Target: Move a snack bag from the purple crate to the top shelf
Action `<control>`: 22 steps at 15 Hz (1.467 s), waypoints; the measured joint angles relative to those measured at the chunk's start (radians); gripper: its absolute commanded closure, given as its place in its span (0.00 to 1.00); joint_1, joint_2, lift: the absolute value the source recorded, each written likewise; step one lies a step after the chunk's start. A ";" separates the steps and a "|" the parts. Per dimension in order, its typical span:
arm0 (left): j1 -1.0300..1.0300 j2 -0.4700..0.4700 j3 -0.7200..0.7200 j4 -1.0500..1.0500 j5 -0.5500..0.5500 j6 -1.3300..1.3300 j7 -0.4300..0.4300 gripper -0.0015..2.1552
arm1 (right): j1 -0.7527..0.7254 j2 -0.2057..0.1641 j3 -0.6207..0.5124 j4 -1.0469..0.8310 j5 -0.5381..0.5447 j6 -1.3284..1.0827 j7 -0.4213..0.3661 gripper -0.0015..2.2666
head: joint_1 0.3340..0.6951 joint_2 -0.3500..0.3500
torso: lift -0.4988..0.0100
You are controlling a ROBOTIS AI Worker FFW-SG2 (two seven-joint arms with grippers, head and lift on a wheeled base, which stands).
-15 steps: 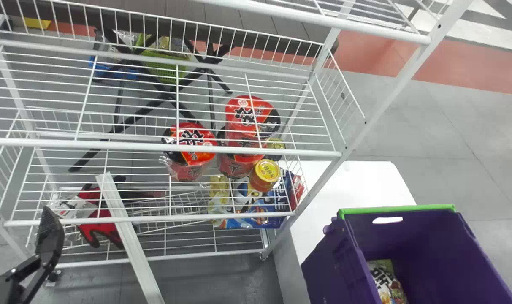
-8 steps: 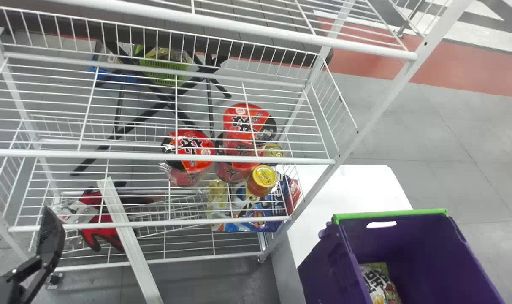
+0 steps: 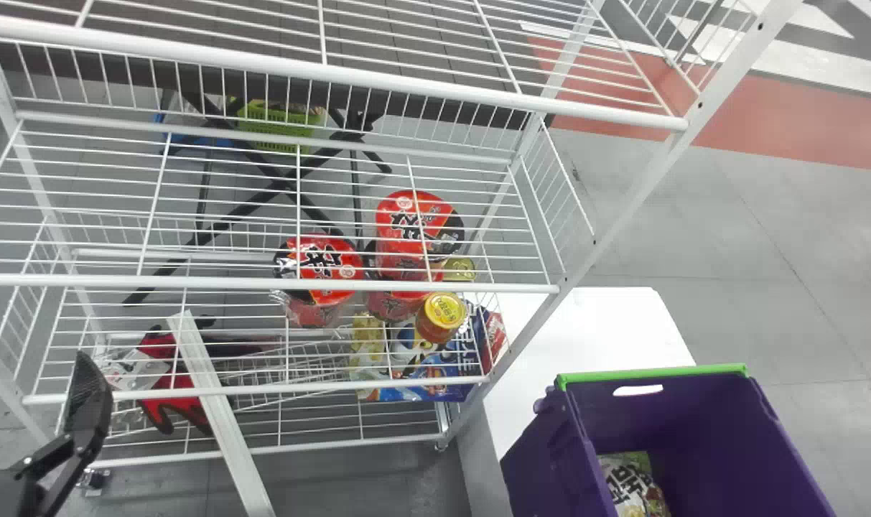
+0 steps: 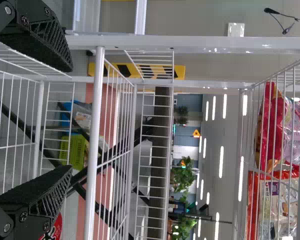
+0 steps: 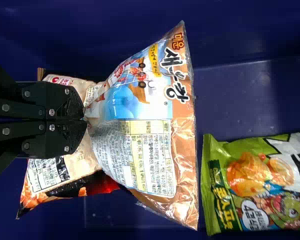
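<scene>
At the left edge of the head view, my left gripper [image 3: 87, 398] stands in front of the shelf rack; in its wrist view the left gripper [image 4: 70, 119] is open, with nothing between its fingers. Inside the purple crate [image 5: 260, 90], my right gripper [image 5: 85, 120] is shut on the gathered end of an orange-and-blue snack bag [image 5: 177, 140]. Another orange bag [image 5: 70, 92] lies behind it, and a green snack bag [image 5: 255, 182] lies apart. In the head view, the purple crate [image 3: 693, 424] stands at lower right, with a snack bag [image 3: 629, 485] inside. An upper wire shelf [image 3: 334, 72] crosses the top.
Lower shelves hold red noodle packs [image 3: 320, 266], a yellow-lidded jar [image 3: 442, 312] and a blue bag [image 3: 435, 373]. A red glove [image 3: 177, 402] lies behind a slanted white bar [image 3: 216, 416]. In the left wrist view, red packages [image 4: 272, 135] sit behind shelf wires.
In the head view the rack has shifted downward, bringing more of the upper shelf into sight, and the crate has shifted slightly down and left. The left gripper has hardly moved there.
</scene>
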 measured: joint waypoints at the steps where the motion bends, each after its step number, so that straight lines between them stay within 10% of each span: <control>1: 0.000 -0.001 -0.001 0.000 -0.001 0.000 0.000 0.06 | 0.000 -0.001 -0.004 -0.005 0.001 0.003 0.001 0.80 | 1.00 0.00 | 0.35; 22: 0.030 -0.001 -0.019 -0.037 -0.021 0.009 0.020 0.06 | -0.024 -0.003 0.002 -0.061 0.004 0.064 0.045 0.80 | 1.00 0.00 | 0.51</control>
